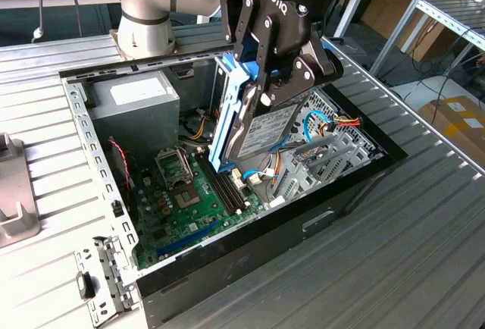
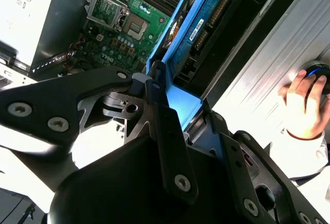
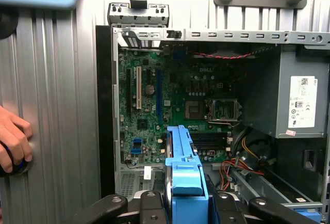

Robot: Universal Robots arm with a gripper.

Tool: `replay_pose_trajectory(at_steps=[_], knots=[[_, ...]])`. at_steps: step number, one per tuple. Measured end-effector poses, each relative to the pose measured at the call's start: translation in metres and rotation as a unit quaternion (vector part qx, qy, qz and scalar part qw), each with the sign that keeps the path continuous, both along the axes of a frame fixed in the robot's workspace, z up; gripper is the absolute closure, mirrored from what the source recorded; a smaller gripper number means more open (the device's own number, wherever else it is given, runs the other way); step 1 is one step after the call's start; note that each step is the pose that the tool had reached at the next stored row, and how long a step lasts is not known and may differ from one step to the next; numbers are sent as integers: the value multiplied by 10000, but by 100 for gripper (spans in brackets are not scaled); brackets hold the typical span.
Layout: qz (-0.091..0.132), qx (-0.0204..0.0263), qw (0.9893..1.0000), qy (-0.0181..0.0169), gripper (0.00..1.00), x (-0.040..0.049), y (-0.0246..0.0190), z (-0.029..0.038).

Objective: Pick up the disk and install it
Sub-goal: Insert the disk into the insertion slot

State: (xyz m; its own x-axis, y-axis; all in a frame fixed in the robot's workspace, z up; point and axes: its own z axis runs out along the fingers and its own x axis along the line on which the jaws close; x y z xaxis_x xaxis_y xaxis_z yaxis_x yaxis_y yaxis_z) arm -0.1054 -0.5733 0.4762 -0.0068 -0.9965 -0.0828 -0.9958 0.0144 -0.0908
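The disk [image 1: 267, 128] is a silver-grey drive with a pale label and a blue plastic bracket [image 1: 226, 117] along its edges. My gripper [image 1: 261, 86] is shut on it and holds it tilted on edge above the open computer case [image 1: 250, 257], over the motherboard [image 1: 182, 192] and near the grey drive bay [image 1: 326, 155]. In both wrist views the black fingers [image 2: 160, 105] clamp the blue bracket [image 3: 185, 175]. The disk's connector edge [image 2: 206, 22] points down into the case.
A large grey power-supply box [image 1: 136, 105] with a white sticker [image 3: 301, 100] fills one corner of the case. Loose coloured cables [image 1: 333, 122] lie by the drive bay. A person's hand [image 2: 304, 100] rests on the ribbed metal table [image 1: 424, 215] beside the case. A grey fixture [image 1: 11, 200] stands at the exterior view's left.
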Motion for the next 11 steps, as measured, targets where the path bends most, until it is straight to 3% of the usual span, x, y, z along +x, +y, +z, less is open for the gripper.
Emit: replay_pose_trajectory(at_steps=[11], knots=[[0, 0, 10000, 0, 63, 17, 0, -20]])
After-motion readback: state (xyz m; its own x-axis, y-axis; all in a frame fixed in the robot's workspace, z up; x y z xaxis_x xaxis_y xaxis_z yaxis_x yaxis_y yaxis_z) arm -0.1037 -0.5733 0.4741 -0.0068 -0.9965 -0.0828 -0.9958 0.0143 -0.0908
